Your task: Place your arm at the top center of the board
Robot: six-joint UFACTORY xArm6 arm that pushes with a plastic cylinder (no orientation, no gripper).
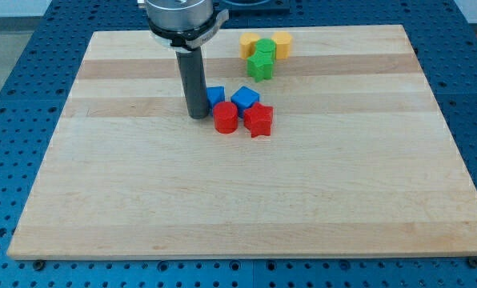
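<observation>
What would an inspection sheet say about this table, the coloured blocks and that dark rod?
Surface: wooden board, flat, unmarked.
Job's things: my tip rests left of the top centre, just left of the blue blocks.
Clutter: red cylinder and red star below the blues; yellow blocks and green blocks clustered near the top edge.
Tool: none, only the rod.
Cables: nothing seen.
Surroundings: blue perforated table.

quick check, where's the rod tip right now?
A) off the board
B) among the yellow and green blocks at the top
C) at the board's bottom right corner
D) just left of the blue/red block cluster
D: my tip rests on the board at the view's left of the small blue block and the red cylinder, well below the yellow and green group.
</observation>
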